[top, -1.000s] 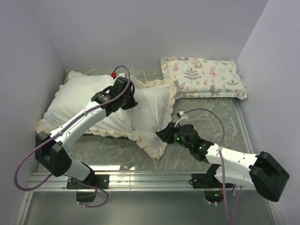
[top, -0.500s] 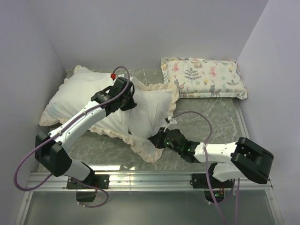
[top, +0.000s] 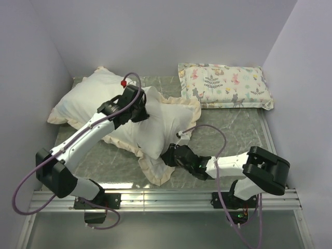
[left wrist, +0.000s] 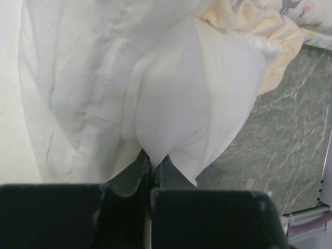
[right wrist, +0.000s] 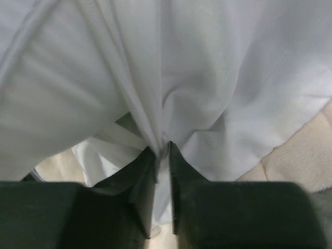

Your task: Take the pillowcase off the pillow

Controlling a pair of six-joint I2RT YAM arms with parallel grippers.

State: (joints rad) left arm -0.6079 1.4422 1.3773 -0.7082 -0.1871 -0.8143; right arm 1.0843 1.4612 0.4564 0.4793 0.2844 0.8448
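The white pillow [top: 83, 101] lies at the back left, its left end still inside the cream-white pillowcase [top: 168, 116] with ruffled edging. No grey face shows. My left gripper [top: 140, 106] is shut on a pinch of smooth white pillow fabric [left wrist: 171, 104]; in the left wrist view the gripper [left wrist: 153, 158] is at the bottom centre and the cream ruffle [left wrist: 275, 46] lies at upper right. My right gripper [top: 168, 154] is shut on a bunched fold of the pillowcase near its front edge. It also shows in the right wrist view [right wrist: 162, 150], where pillowcase cloth [right wrist: 233, 78] fills the frame.
A small animal-print pillow [top: 225, 85] lies at the back right against the wall. The marbled grey tabletop [top: 233, 129] is walled on the left, back and right. A metal rail [top: 166, 196] runs along the near edge.
The pillow still lies at the back left, and my left gripper has hardly moved. My right gripper has moved left, dragging the pillowcase's front edge with it.
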